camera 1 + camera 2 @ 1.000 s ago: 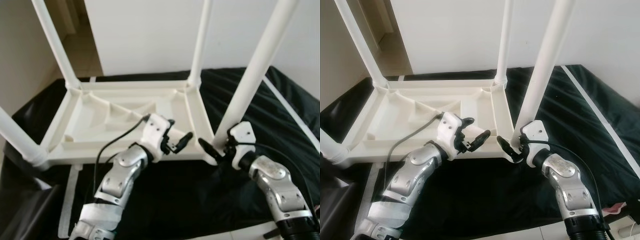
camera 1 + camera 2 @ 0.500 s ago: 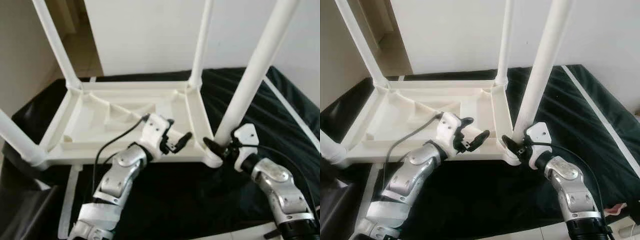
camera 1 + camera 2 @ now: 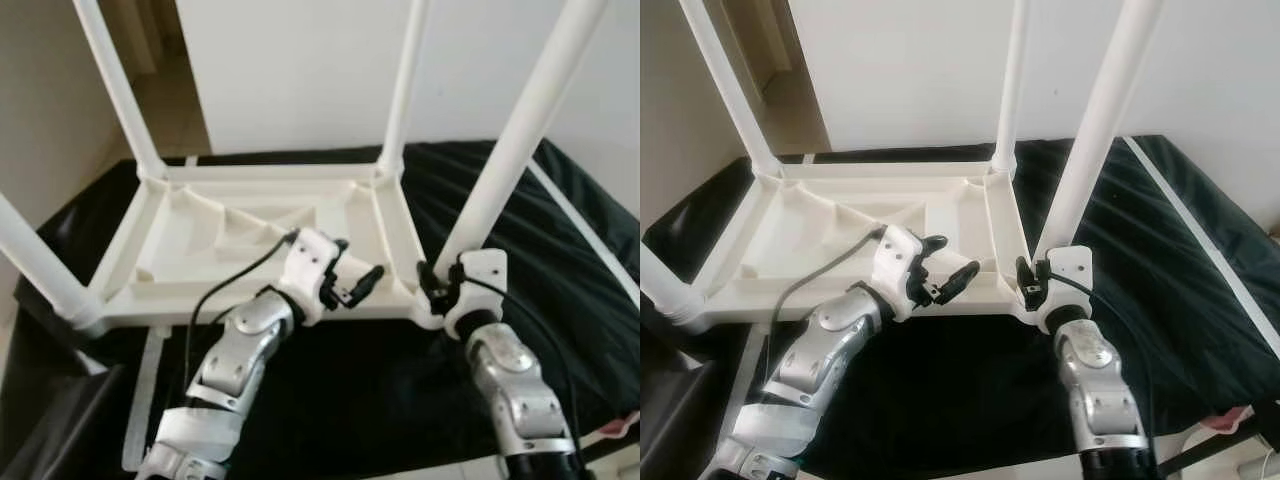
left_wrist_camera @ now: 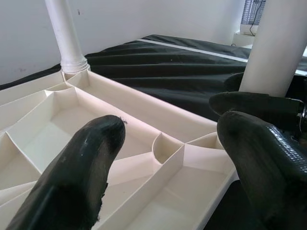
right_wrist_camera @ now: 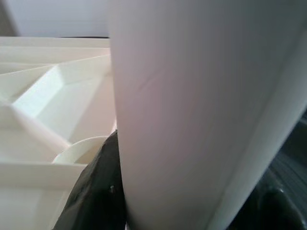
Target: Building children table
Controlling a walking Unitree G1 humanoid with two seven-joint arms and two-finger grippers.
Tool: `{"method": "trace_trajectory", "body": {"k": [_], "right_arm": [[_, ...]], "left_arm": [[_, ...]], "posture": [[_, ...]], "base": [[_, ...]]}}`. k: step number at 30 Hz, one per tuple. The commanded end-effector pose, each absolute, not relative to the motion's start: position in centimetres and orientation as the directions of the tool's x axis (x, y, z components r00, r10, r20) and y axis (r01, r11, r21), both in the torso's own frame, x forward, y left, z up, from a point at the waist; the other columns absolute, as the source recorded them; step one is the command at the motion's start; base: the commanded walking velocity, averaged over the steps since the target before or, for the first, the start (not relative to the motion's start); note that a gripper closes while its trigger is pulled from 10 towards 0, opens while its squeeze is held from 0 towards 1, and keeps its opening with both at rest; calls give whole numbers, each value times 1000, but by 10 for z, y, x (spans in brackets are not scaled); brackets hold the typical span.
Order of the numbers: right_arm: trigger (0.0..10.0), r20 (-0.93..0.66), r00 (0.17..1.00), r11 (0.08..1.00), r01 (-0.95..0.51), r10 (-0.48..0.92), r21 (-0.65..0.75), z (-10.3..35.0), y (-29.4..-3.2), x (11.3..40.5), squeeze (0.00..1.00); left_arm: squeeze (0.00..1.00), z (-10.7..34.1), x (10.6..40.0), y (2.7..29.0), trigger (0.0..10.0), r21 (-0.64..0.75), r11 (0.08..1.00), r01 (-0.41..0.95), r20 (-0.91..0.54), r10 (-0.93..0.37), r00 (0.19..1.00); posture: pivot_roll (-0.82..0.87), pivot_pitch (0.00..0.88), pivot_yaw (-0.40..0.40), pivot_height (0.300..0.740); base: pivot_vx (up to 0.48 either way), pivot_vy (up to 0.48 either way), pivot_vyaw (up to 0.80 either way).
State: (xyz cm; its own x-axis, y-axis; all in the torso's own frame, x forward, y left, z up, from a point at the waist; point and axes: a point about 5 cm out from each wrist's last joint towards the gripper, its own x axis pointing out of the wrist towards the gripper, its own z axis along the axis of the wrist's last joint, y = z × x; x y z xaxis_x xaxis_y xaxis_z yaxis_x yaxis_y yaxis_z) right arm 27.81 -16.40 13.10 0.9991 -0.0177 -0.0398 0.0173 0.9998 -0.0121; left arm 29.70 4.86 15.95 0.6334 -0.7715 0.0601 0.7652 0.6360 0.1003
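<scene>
I see the white table (image 3: 260,235) lying upside down on a black sheet (image 3: 520,200), ribbed underside facing up, four legs standing out of its corners. All four legs run out of the head views, so I cannot see their free ends. The near left leg (image 3: 40,265) leaves the picture at the left edge, and its socket is in view. The right gripper (image 3: 1032,281) is at the near right corner, its fingers closed around the base of the near right leg (image 3: 505,160) just above the socket. In the right wrist view that leg (image 5: 206,110) takes up most of the picture; one black finger (image 5: 98,191) shows pressed against it on one side and a dark shape on the other, too blurred for me to read the contact there. The left gripper (image 3: 362,283) hovers over the near rim of the table, beside the same corner, fingers spread and holding nothing. In the left wrist view both fingers (image 4: 76,177) are wide apart above the ribbed cells, with the far right leg (image 4: 67,36) behind. A black cable (image 3: 235,278) loops from the left wrist. Beyond the sheet stands a white wall (image 3: 300,70).
</scene>
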Motion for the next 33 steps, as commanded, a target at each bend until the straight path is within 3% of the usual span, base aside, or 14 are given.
{"method": "trace_trajectory", "body": {"k": [1, 5, 6, 10, 20, 21, 27, 30, 33], "right_arm": [[10000, -182, 971, 988, 153, -152, -9, 105, -175, 270, 0], [10000, -175, 953, 967, 254, -249, 5, 105, -169, 269, 0], [10000, -168, 956, 968, 249, -240, 35, 106, -151, 269, 0], [10000, -152, 971, 980, 193, -183, 53, 109, -141, 271, 0], [10000, -164, 965, 975, 215, -204, 54, 109, -144, 269, 0], [10000, -150, 970, 977, 203, -192, 58, 112, -144, 269, 1000], [10000, -75, 984, 984, 166, -161, 63, 125, -148, 271, 1000], [10000, 0, 1000, 1000, -14, 14, 26, 129, -166, 264, 1000], [10000, 17, 997, 997, -73, 74, -14, 130, -178, 261, 1000]], "left_arm": [[0, 162, 296, 46, 10000, 110, 603, 790, 70, -798, 599], [0, 162, 295, 46, 10000, 109, 603, 791, 72, -798, 598], [0, 162, 295, 45, 10000, 103, 602, 792, 75, -798, 598], [0, 162, 294, 44, 10000, 98, 602, 792, 77, -798, 597], [0, 161, 293, 45, 10000, 94, 602, 793, 75, -798, 598], [0, 161, 293, 45, 10000, 93, 604, 791, 77, -797, 600], [0, 161, 292, 44, 10000, 88, 605, 791, 85, -796, 600], [0, 163, 292, 44, 10000, 91, 603, 793, 88, -798, 597], [0, 163, 291, 45, 10000, 93, 599, 795, 87, -801, 593]], "posture": [[-11, 0, -7, 740], [-10, 0, -11, 740], [-8, 0, -13, 740], [-6, 0, -14, 740], [1, 0, -22, 740], [2, 0, -25, 740], [0, 0, -22, 740], [-2, 0, -20, 740], [-5, 0, -17, 740]], "base": [[0, 0, 0], [0, 0, 0], [0, 0, 0], [0, 0, 0], [0, 0, 0], [0, 0, 0], [0, 0, 0], [0, 0, 0], [0, 0, 0]]}}
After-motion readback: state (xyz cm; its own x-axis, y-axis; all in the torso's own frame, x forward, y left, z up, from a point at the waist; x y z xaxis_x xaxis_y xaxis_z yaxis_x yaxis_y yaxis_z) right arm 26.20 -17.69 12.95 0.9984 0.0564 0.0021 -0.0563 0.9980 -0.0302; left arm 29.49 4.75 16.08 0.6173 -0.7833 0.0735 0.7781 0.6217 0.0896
